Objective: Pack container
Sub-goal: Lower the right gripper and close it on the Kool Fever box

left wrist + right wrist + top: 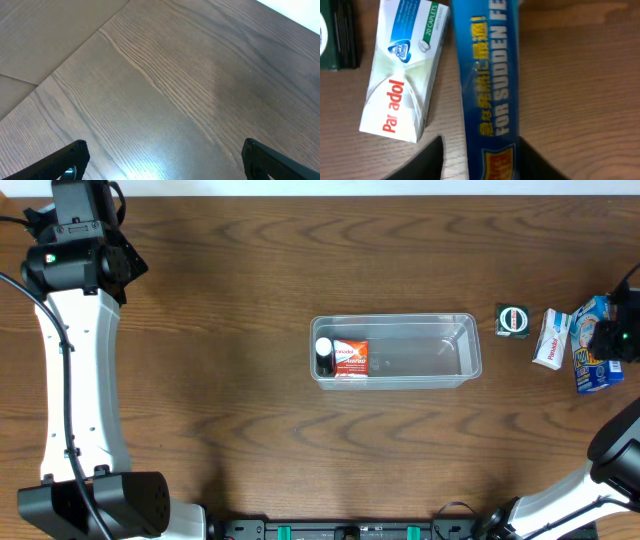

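The right claw stands partly open astride a blue box, with one finger along each long side. On the claw's left a thin strip of desk shows between that finger and the box, so the two are apart there. On the claw's right the finger's edge meets the box in the wrist view, and I cannot tell whether it presses. The box, printed in yellow and white, runs straight ahead from between the fingers.

Just left of the claw, beside the blue box, a white Panadol box lies flat with its label up, angled a little against the blue one. Beyond it, further left of the claw, sits a small dark green item, which shows a round label from overhead.

Further out the same way, well apart from the right claw, the container rests in the middle of the desk, its long side running across. At the end furthest from this claw it holds a black bottle with a white cap, and a red box sits just beside the bottle.

The left claw is spread wide and grasps nothing; only wood grain lies between its fingers. Its arm reaches to the far left corner of the desk, well apart from the container.
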`<state>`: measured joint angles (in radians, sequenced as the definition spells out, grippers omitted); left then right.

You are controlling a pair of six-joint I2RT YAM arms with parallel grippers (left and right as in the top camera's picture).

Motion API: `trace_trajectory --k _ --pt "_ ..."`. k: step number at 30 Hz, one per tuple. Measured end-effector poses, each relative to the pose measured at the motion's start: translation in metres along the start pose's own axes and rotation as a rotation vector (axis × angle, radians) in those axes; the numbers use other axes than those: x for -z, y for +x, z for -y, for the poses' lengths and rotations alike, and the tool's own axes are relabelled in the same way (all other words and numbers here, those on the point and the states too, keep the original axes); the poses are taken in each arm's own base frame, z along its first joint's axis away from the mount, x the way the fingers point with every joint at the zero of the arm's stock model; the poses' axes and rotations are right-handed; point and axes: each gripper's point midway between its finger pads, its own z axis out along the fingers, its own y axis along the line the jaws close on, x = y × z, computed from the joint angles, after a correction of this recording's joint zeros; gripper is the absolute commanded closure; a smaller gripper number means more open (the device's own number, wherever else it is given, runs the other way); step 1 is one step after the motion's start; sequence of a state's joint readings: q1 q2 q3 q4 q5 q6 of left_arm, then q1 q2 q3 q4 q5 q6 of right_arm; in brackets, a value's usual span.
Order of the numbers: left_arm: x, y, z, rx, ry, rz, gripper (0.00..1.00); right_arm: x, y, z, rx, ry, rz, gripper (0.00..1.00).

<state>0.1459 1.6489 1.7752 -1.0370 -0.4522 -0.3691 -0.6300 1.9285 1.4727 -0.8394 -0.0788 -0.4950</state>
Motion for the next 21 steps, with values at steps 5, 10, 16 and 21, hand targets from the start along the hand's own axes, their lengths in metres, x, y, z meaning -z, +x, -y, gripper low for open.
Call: trace_trajectory --k 5,10,16,21 --pt "0.000 0.000 0.000 0.000 0.000 0.000 0.02 0.000 -0.002 0.001 -0.007 0.003 0.007 0.70" --pt "0.000 0.000 0.000 0.000 0.000 0.000 0.02 0.000 -0.002 0.001 -0.007 0.003 0.007 0.77" --pt "0.000 0.000 0.000 0.000 0.000 0.000 0.02 0.001 -0.001 0.001 -0.012 0.002 0.003 0.77" --pt "0.000 0.000 0.000 0.000 0.000 0.000 0.02 0.011 -0.004 0.002 -0.017 0.002 -0.005 0.78"
